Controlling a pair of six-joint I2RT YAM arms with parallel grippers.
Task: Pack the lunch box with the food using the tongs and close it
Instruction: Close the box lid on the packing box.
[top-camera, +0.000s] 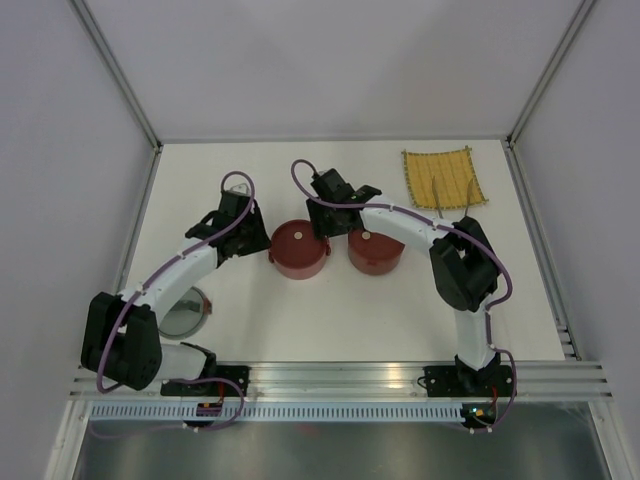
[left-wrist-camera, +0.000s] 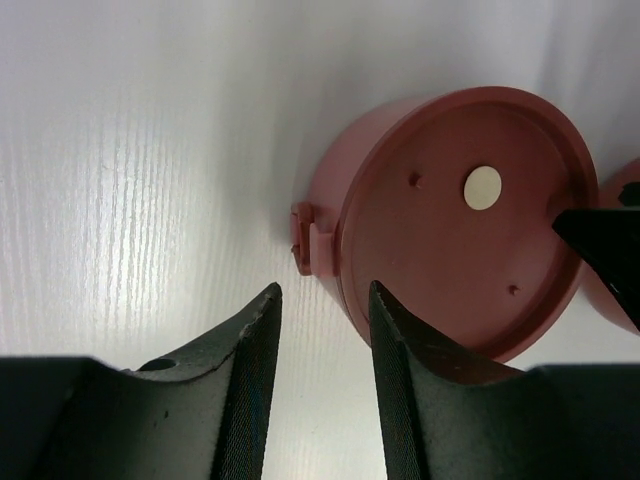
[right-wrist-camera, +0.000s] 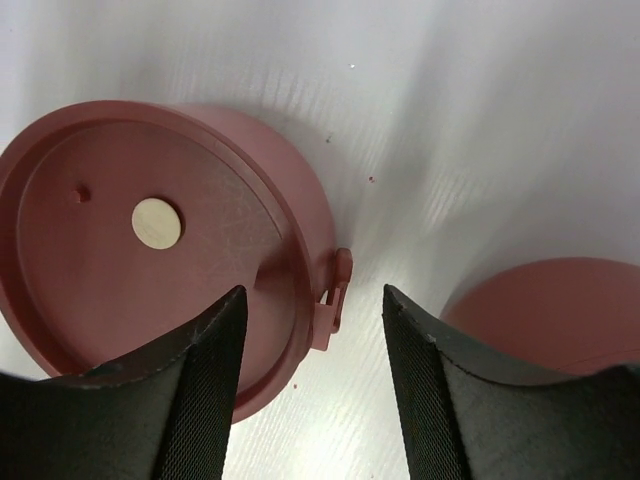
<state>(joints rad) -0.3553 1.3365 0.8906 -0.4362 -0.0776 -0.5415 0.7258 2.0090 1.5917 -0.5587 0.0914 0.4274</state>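
Two dark-red lunch box bowls stand side by side mid-table with their lids on, the left bowl (top-camera: 298, 250) and the right bowl (top-camera: 375, 252). My left gripper (top-camera: 260, 238) hangs at the left bowl's left side, open, with the bowl's clasp (left-wrist-camera: 310, 240) just ahead of its fingers and nothing between them. My right gripper (top-camera: 322, 222) is over the gap between the bowls, open and empty, with the left bowl's other clasp (right-wrist-camera: 335, 300) between its fingertips' line. The lid (right-wrist-camera: 150, 250) has a pale centre knob. Thin silver tongs (top-camera: 438, 197) lie on the mat. The food is out of view.
A yellow woven mat (top-camera: 443, 178) lies at the back right. A round red-rimmed piece with a shiny inside (top-camera: 188, 312) sits at the near left, partly under the left arm. White walls enclose the table on three sides.
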